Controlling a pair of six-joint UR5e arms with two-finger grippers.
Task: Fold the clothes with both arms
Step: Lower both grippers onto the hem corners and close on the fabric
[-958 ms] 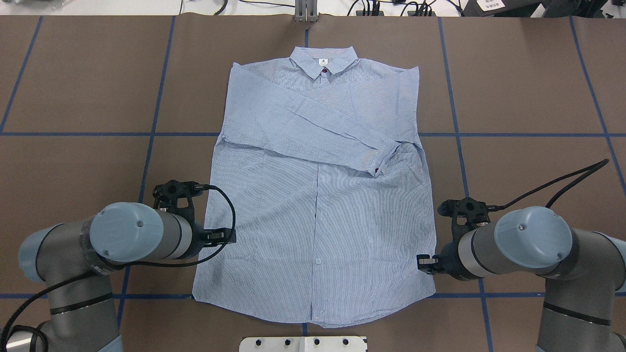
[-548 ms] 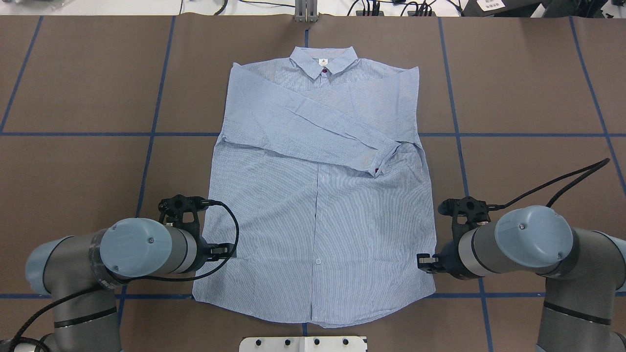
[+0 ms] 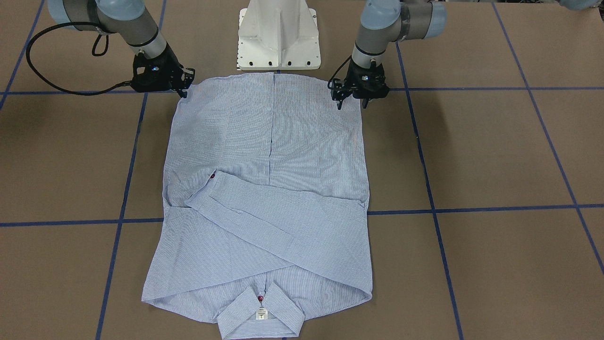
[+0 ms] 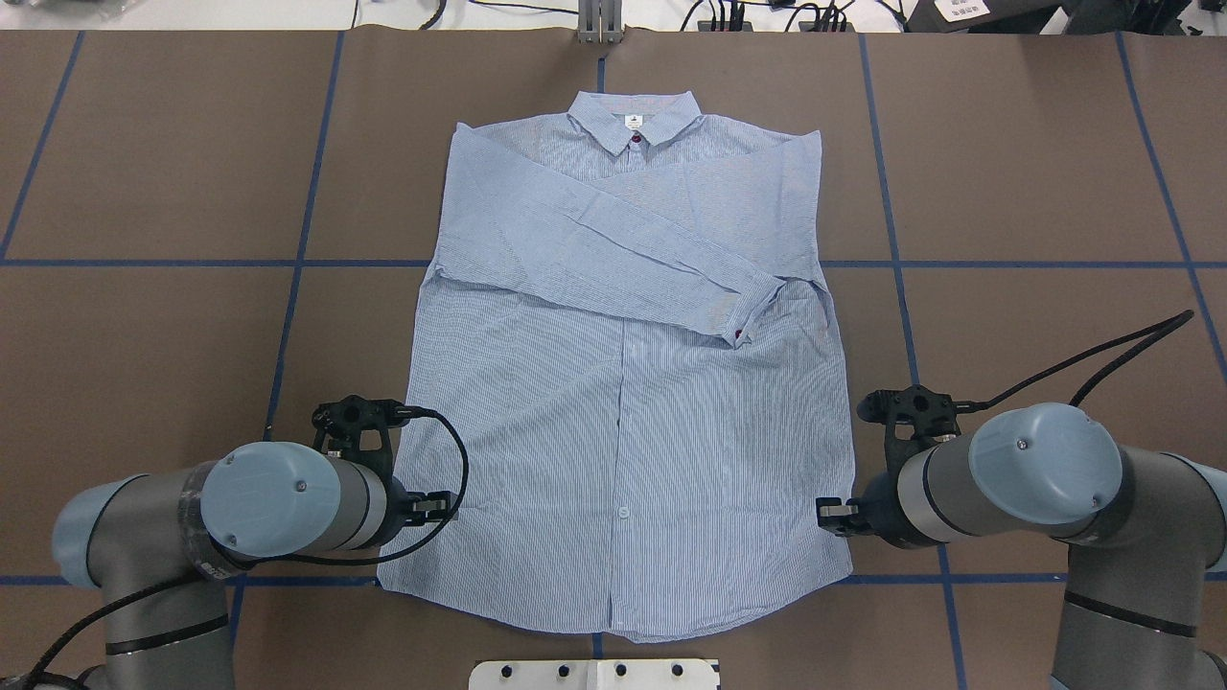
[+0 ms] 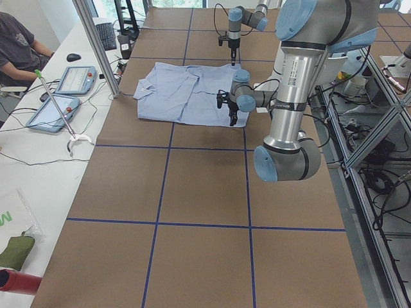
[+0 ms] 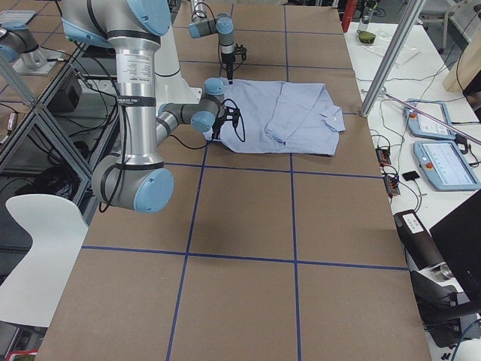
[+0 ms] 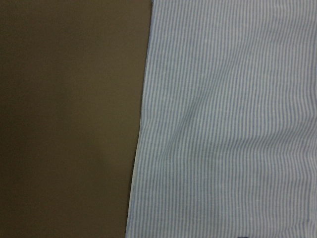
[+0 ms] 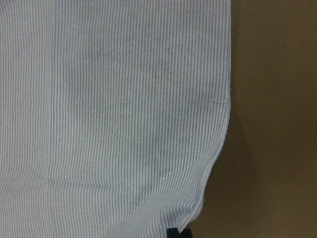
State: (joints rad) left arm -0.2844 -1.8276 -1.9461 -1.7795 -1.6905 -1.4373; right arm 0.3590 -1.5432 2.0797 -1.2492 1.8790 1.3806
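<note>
The light blue striped shirt [image 4: 623,431] [image 3: 269,141] lies flat on the brown table, collar at the far side and both sleeves folded across the chest. My left gripper [image 4: 443,506] [image 3: 351,101] hangs open over the shirt's left side edge, just above the hem corner. My right gripper [image 4: 832,516] [image 3: 186,84] is shut, at the right side edge near the opposite hem corner. The left wrist view shows the striped cloth [image 7: 223,124] beside bare table. In the right wrist view the rounded hem corner [image 8: 208,198] sits close to a dark fingertip [image 8: 173,233].
The white pedestal base [image 4: 594,674] [image 3: 278,42] stands just behind the shirt's hem. Blue tape lines [image 4: 307,220] grid the table. A seated person [image 5: 19,38] and two tablets [image 5: 74,80] are at a side desk beyond the collar end.
My left gripper has slid along the shirt's left edge toward the hem, nearer the robot's base. The right arm and the shirt have not moved.
</note>
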